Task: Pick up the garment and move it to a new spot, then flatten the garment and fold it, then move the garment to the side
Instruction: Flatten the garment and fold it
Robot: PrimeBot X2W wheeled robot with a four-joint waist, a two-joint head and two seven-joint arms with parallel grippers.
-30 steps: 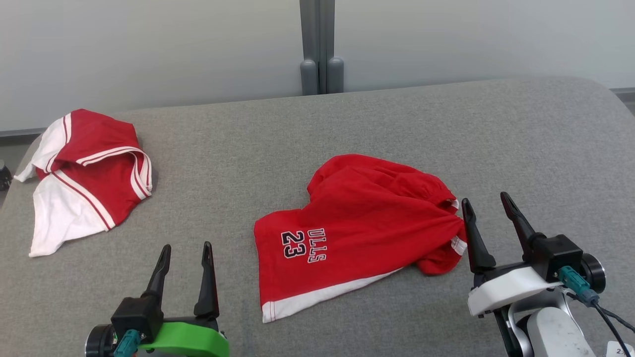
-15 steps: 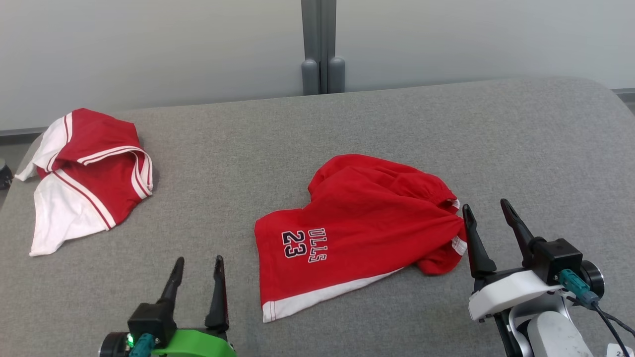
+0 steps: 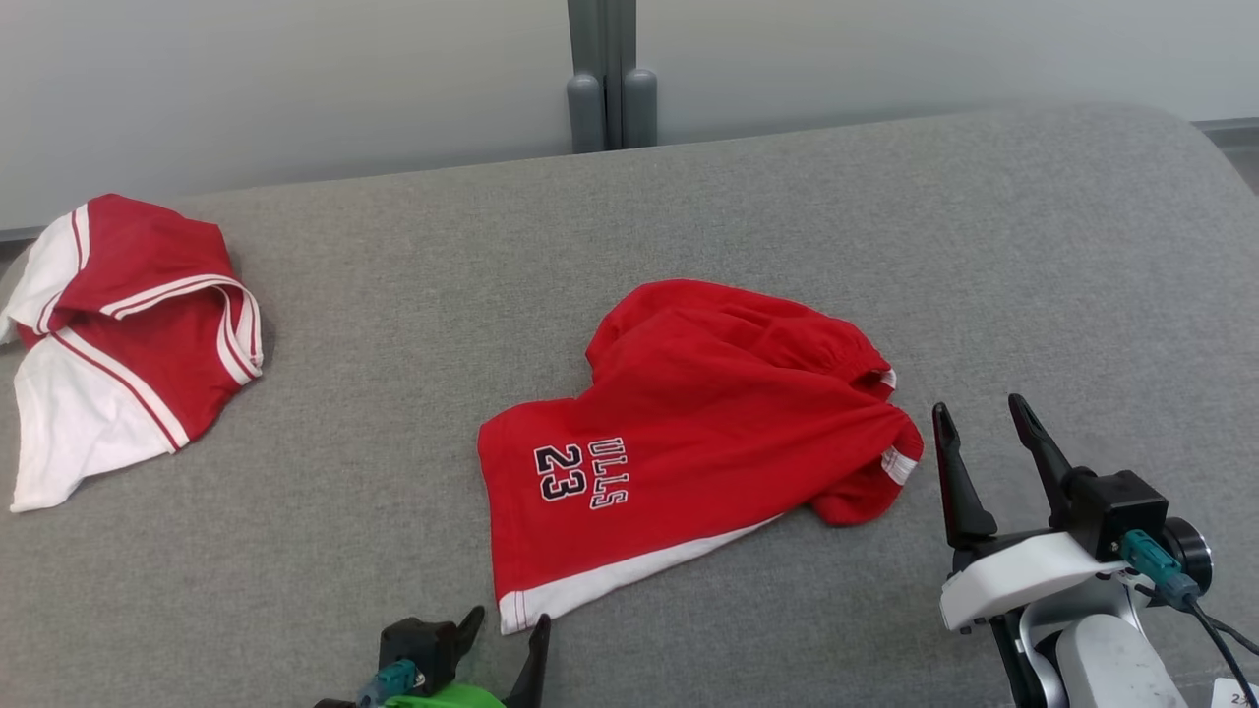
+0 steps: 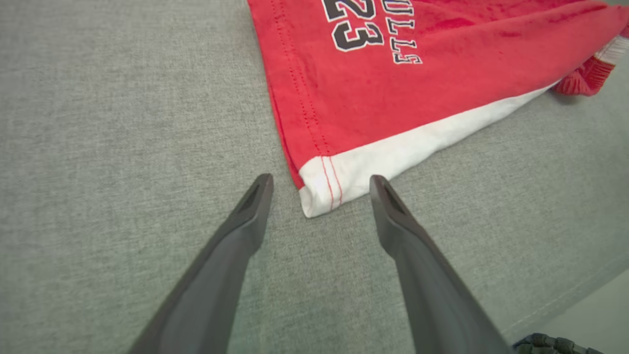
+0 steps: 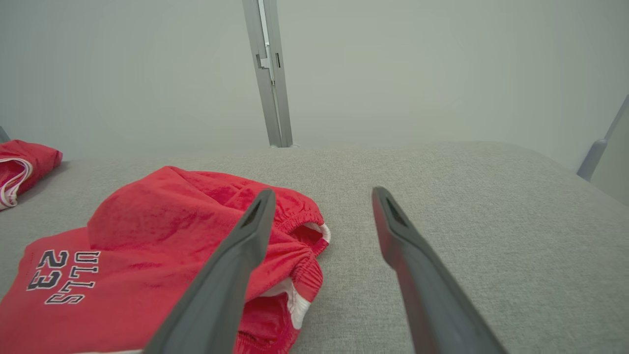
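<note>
Rightward from the lower left, the left gripper (image 4: 319, 183) has slid to the bottom middle of the head view. Its fingers are spread wide and straddle the white hem corner of the crumpled red cotton shorts (image 3: 708, 433), which lie mid-frame on the grey fabric tabletop (image 3: 393, 246). It would do best to dip low and pinch both layers of that corner (a shallow bite would likely slip). At lower right the right gripper (image 3: 979, 405), equally wide and empty, sits beside what looks like the bunched waistband, its natural hold. Printed lettering (image 3: 580, 472) on the leg reads "23" and "ULLS".
</note>
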